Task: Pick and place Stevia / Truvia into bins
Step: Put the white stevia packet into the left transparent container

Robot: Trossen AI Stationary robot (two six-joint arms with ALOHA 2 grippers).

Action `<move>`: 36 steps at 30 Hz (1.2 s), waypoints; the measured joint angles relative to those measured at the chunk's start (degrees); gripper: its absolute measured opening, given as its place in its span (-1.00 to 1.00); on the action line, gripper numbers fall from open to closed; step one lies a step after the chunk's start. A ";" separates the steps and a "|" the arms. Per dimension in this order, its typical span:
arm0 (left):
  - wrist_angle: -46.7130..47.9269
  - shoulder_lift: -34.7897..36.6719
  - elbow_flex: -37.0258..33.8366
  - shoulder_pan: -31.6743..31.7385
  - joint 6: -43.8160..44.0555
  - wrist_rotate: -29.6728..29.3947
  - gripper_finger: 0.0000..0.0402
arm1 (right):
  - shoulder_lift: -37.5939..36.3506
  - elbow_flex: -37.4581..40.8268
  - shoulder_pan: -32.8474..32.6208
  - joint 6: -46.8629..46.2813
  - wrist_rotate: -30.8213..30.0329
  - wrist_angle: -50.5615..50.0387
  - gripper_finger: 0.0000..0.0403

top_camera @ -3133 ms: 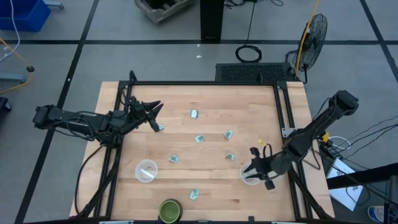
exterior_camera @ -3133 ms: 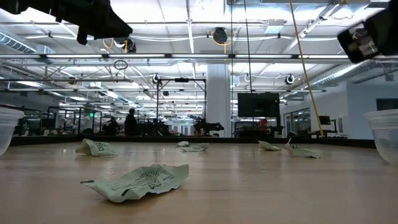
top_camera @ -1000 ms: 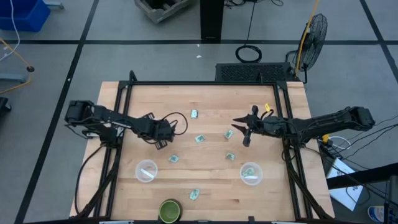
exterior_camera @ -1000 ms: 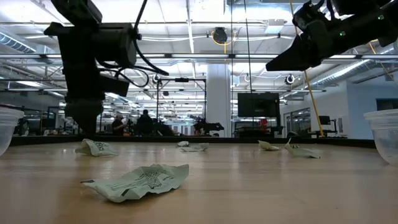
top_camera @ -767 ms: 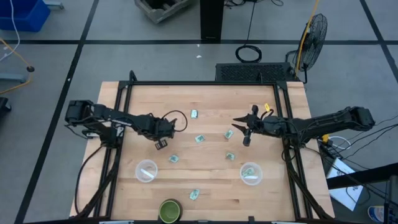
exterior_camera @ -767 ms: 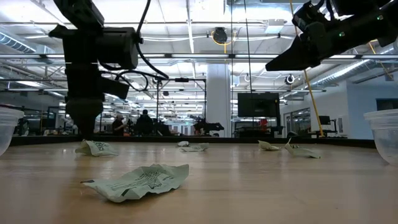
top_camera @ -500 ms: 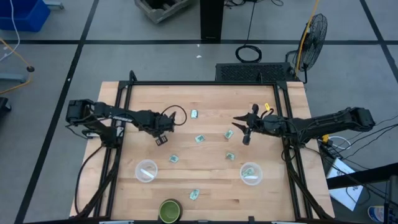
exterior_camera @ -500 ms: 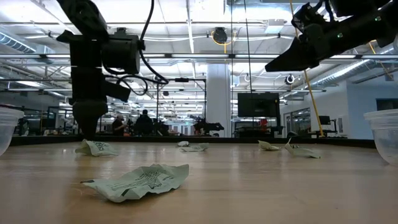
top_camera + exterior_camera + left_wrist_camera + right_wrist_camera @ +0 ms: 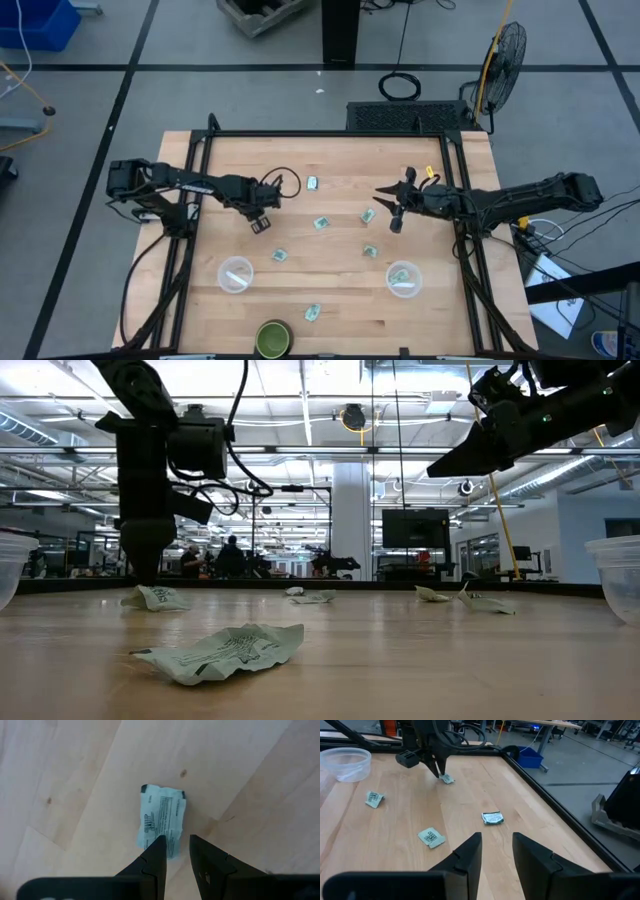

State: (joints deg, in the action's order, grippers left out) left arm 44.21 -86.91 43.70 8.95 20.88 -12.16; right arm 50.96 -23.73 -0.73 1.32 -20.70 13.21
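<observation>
I count seven Stevia packets loose on the surface [image 9: 420,300]: one under my left end effector [image 9: 259,227], then others at [image 9: 312,183], [image 9: 321,223], [image 9: 367,215], [image 9: 369,251], [image 9: 278,256] and [image 9: 312,313]. Two clear bins stand toward six o'clock, one [image 9: 235,274] left, one [image 9: 403,279] right. The left end effector's fingers [image 9: 153,859] are slightly apart, tips straddling the packet [image 9: 161,820]. The right end effector [image 9: 393,208] hovers toward three o'clock, fingers apart. One green container [image 9: 272,339] sits at six o'clock.

Seven Stevia packets [image 9: 322,223] show, perhaps more hidden, two clear cups [image 9: 235,274], one green container [image 9: 272,339].
</observation>
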 joint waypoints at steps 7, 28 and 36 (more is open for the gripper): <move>-0.93 -2.41 0.00 0.02 -0.74 -0.31 -0.55 | 0.00 0.00 0.00 0.00 0.02 -0.11 -0.48; 4.42 0.28 3.75 -2.63 -1.41 -0.31 -0.98 | 0.02 0.00 0.00 -0.02 0.06 -0.22 -0.48; 24.04 7.07 15.94 -12.50 13.85 0.39 -0.99 | 0.02 0.00 0.00 -0.02 0.06 -0.26 -0.48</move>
State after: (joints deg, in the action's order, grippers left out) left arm 68.25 -79.85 59.65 -3.54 34.73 -11.77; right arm 50.98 -23.73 -0.73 1.30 -20.64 12.95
